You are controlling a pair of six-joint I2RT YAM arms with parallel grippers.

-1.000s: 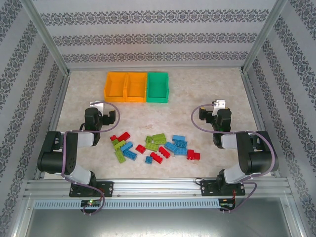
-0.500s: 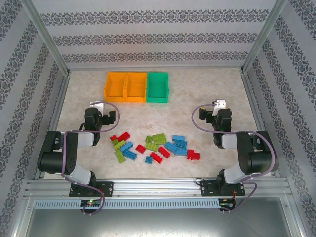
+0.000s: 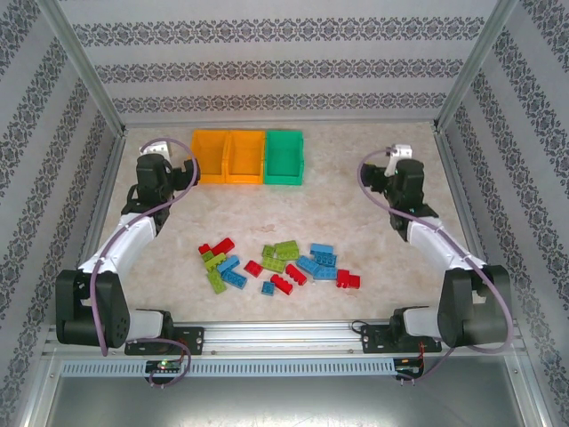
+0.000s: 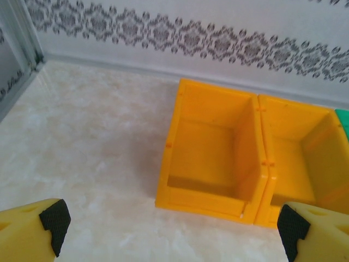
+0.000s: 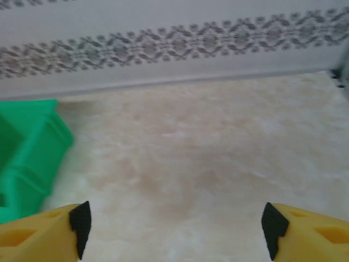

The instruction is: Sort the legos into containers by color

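The legos (image 3: 277,262), several small red, lime green and blue bricks, lie scattered on the near middle of the table. Three containers stand in a row at the back: two orange bins (image 3: 212,156) (image 3: 244,157) and a green bin (image 3: 284,156). My left gripper (image 3: 158,169) hovers left of the orange bins, open and holding nothing. In the left wrist view both orange bins (image 4: 210,150) (image 4: 297,158) are seen empty ahead of the left gripper (image 4: 173,234). My right gripper (image 3: 398,174) is right of the green bin (image 5: 27,153), with its jaws (image 5: 175,229) open over bare table.
Aluminium frame posts and patterned walls close in the table on the left, right and back. A metal rail (image 3: 284,336) runs along the near edge by the arm bases. Bare table (image 3: 347,191) lies between the bins and the bricks.
Both arms have unfolded from beside the brick pile and reached toward the back. The left gripper now sits by the orange bins, the right one beside the green bin.
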